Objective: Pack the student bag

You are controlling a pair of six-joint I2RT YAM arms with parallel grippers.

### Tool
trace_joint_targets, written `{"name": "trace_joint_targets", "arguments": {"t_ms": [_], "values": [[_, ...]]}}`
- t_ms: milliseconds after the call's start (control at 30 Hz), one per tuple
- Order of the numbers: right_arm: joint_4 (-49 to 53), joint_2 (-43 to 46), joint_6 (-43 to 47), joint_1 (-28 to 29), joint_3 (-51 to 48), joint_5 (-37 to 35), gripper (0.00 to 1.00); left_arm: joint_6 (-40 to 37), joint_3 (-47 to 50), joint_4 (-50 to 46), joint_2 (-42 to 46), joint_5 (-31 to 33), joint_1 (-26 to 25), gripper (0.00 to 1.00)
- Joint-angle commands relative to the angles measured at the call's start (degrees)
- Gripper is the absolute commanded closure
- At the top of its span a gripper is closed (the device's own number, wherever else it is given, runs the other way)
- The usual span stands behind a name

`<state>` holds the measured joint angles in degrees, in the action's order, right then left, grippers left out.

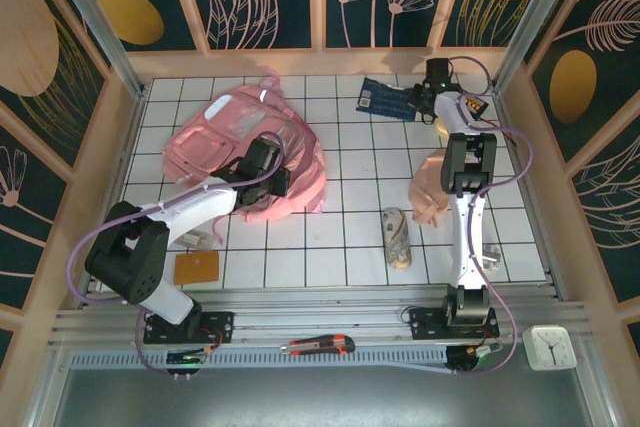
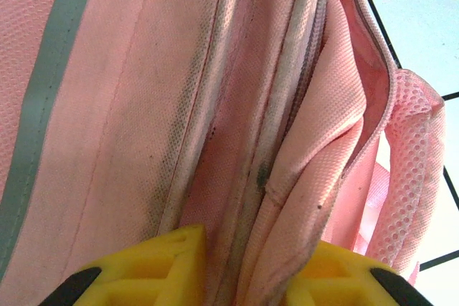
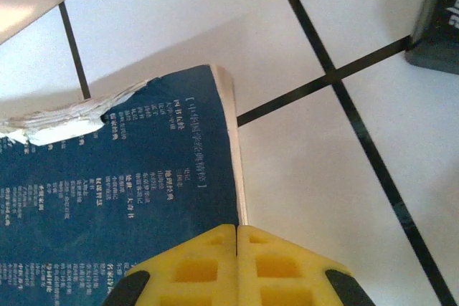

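The student bag [image 1: 235, 142], a big soft pink backpack with silver strips, lies at the back left of the tiled table. My left gripper [image 1: 272, 165] rests on its right side. In the left wrist view the yellow fingers [image 2: 168, 266] stand on either side of a bunched fold of the student bag [image 2: 143, 105], and my left gripper [image 2: 258, 277] is part open around that fold. My right gripper [image 1: 424, 97] reaches to the far right, beside a blue book [image 1: 385, 99]. In the right wrist view my right gripper [image 3: 237, 231] is shut, tips touching, over the right edge of the blue book [image 3: 129, 198].
A peach cloth piece [image 1: 432, 187] lies beside the right arm, and a patterned cylinder case [image 1: 397, 237] lies in front of it. An orange flat item [image 1: 197, 267] sits near the left base. A dark box [image 3: 439, 19] lies just past the book. The wooden wall stands close behind.
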<state>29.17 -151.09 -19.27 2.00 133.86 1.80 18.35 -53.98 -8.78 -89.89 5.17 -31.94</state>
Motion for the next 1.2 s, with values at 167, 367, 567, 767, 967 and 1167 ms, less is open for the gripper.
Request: {"name": "trace_joint_targets", "arguments": {"t_ms": [167, 367, 567, 767, 967, 1167], "values": [[5.22, 7.0, 6.05, 7.13, -15.45, -0.59, 1.0, 0.37, 2.44, -1.64, 4.29, 2.65, 1.19, 0.73], [-0.03, 26.37, 3.7, 14.37, -45.43, -1.11, 1.0, 0.26, 2.52, -0.42, 5.31, 3.57, 1.36, 0.73], [2.84, 41.2, -1.1, 20.58, -62.12, 3.12, 1.0, -0.44, 0.31, 0.51, 4.25, 3.96, 1.53, 0.73], [0.48, 44.54, 1.5, 12.64, -55.51, 12.74, 0.4, 1.16, -3.59, 2.24, 1.65, 2.54, 1.62, 0.73], [-1.48, 29.33, 5.35, 5.82, -35.01, 10.96, 0.28, 3.19, -5.44, 2.73, -0.98, 0.81, 1.63, 0.74], [-0.49, 13.71, 6.19, 2.85, -17.16, 13.63, 0.27, 3.45, -4.75, 0.98, -0.3, 1.49, 1.63, 0.74]]}}
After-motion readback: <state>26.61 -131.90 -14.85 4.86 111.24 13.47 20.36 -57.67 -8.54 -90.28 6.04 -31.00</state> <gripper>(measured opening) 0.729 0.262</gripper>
